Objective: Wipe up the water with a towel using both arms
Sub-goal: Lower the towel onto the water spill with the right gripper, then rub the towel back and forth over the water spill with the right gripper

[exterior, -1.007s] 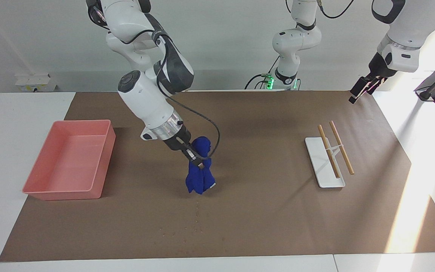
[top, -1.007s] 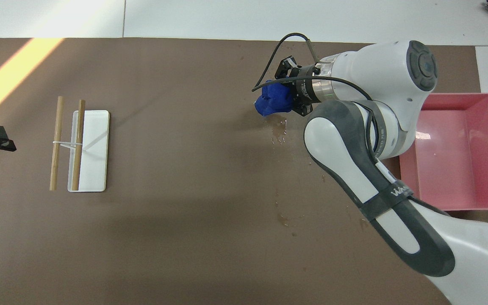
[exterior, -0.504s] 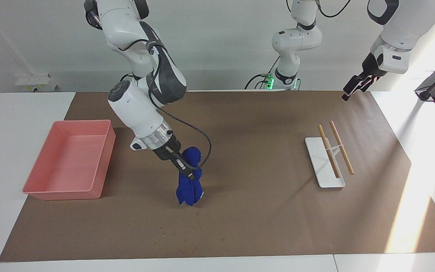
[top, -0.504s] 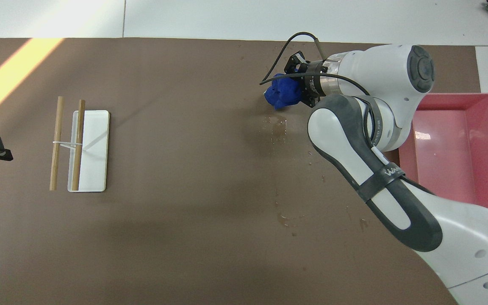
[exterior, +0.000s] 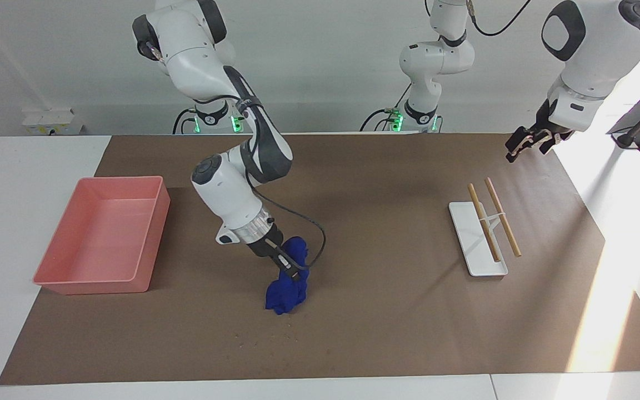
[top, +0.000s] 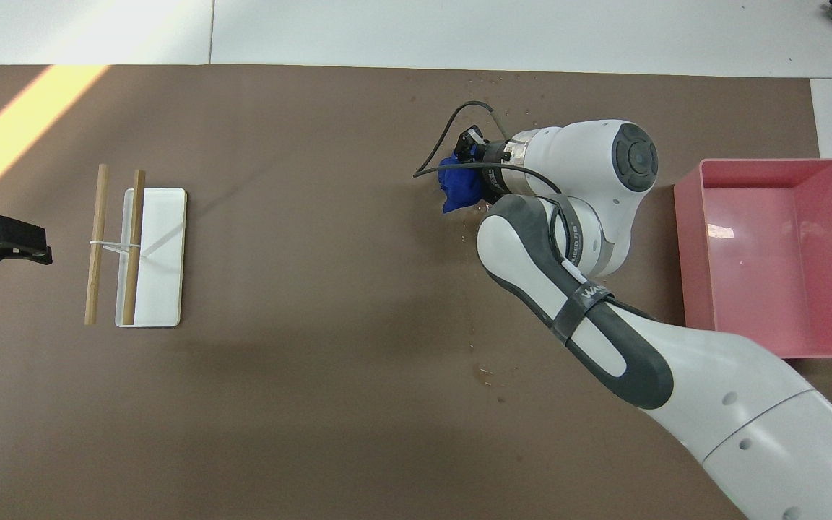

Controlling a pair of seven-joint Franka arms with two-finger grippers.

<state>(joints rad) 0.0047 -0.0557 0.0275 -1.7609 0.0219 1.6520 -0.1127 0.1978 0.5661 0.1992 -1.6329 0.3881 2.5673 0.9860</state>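
Towel (exterior: 286,291), soft, light, floppy blue bundle pressed on the brown mat (exterior: 386,311) beside the pink tray (exterior: 53,278), stays pinched at its bunched top by right gripper (exterior: 293,273); left gripper (exterior: 526,145) waits wide open.

We can make out only part of one marking: pale letters, something like "WA", on the dark band around the right arm (top: 582,296) in the overhead view. We read nothing else.
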